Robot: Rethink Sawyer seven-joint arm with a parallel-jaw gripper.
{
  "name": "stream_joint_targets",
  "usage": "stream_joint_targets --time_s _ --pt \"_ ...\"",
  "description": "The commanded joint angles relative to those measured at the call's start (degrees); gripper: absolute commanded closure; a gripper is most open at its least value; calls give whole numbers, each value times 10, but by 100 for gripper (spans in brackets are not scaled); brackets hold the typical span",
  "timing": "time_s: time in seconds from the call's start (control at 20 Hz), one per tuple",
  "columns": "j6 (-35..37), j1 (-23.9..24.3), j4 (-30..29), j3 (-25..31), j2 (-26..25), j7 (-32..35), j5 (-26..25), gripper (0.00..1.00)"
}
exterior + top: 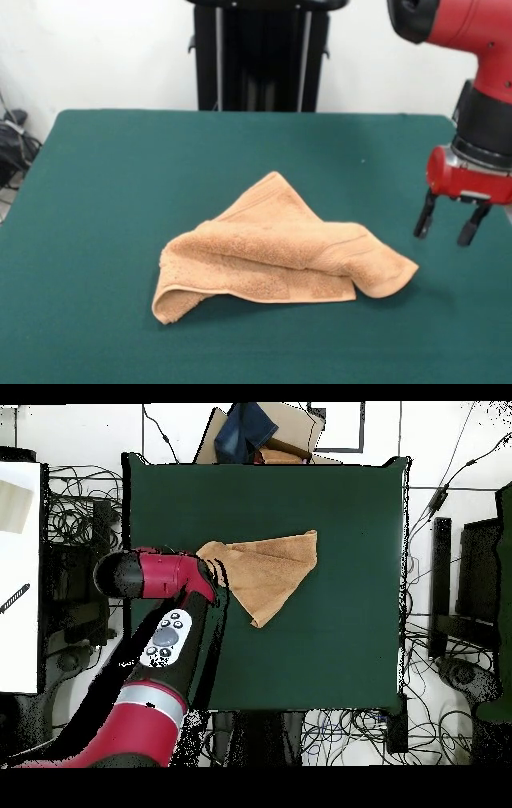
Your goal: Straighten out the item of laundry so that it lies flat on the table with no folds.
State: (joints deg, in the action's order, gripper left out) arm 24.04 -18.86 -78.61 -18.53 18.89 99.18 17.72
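A peach-orange terry towel [280,248] lies folded over itself in a rough triangle on the dark green table [120,184], with a doubled edge along its near side and a woven band near the right corner. From above, the towel [268,569] points toward the robot's side. My gripper [450,220] hangs a little above the table just to the right of the towel's right corner, its two black fingers [423,218] apart and empty. In the overhead view the red arm [160,574] covers the gripper beside the towel's left end.
The table edge lies close to the gripper's right in the front view. A black pedestal [260,56] stands behind the table. Cables [75,524] and a box with dark blue cloth [250,429] lie off the table.
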Motion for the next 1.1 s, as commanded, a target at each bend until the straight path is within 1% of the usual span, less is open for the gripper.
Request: stream_joint_targets --time_s 0.05,0.2,0.45,0.65,1.1 --pt "40 0 -22 25 -26 143 17 0" --pt "22 0 -16 32 -44 147 21 0" --pt "-4 14 -12 48 -62 131 18 0" --pt "-8 18 -11 51 -66 126 16 0" --pt "-9 12 -17 46 -61 132 17 0"
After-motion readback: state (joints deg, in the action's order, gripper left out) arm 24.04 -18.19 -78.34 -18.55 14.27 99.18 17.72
